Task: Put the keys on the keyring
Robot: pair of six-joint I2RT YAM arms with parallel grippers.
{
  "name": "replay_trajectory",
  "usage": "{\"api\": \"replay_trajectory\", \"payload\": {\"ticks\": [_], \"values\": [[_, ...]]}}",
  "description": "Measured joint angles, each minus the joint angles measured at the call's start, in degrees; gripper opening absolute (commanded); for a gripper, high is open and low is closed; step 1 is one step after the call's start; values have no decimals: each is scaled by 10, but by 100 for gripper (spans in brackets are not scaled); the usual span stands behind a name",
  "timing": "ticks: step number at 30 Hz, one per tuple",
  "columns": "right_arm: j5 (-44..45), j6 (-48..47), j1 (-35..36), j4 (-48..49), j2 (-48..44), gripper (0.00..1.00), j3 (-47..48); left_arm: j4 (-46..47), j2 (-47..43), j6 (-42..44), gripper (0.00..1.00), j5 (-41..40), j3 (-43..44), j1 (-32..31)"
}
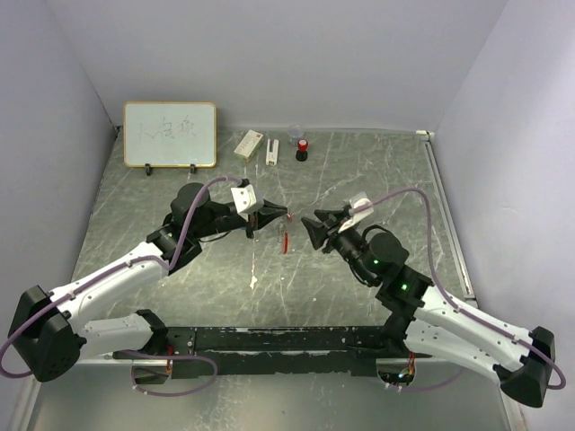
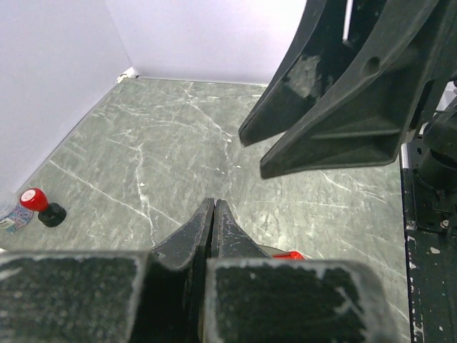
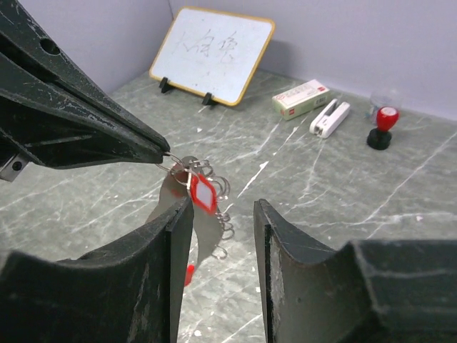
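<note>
Right pincer (image 3: 223,207): seen nearest the lens of its own wrist camera, its two fingers are held apart and nothing is gripped between them.
Keyring (image 3: 202,193): held in the air above the surface, just beyond one finger of the right pincer. A thin metal ring is seen at the top, with a red tag, a grey strip and small wire loops hung beneath (whether a key is among them cannot be told).
Left pincer (image 3: 153,146): closed tight on the thin ring, its tips pointed at the right pincer, near it but apart.
Surface (image 3: 321,186): grey, veined with white.
Far edge: a red-topped stamp (image 3: 381,127), a white stapler-like piece (image 3: 329,118) and a white box (image 3: 300,98) are set in a row, with a whiteboard (image 3: 214,53) propped beside them.
</note>
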Motion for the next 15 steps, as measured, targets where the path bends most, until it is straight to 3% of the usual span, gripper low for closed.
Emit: {"api": "replay_trajectory", "payload": {"ticks": [3, 7, 15], "values": [[5, -16, 0, 3, -35, 45, -15, 3, 0, 1, 7, 2, 0, 0], [4, -42, 0, 8, -67, 62, -39, 3, 3, 5, 7, 13, 3, 0], [-21, -95, 0, 5, -60, 63, -43, 8, 20, 10, 7, 78, 12, 1]]}}
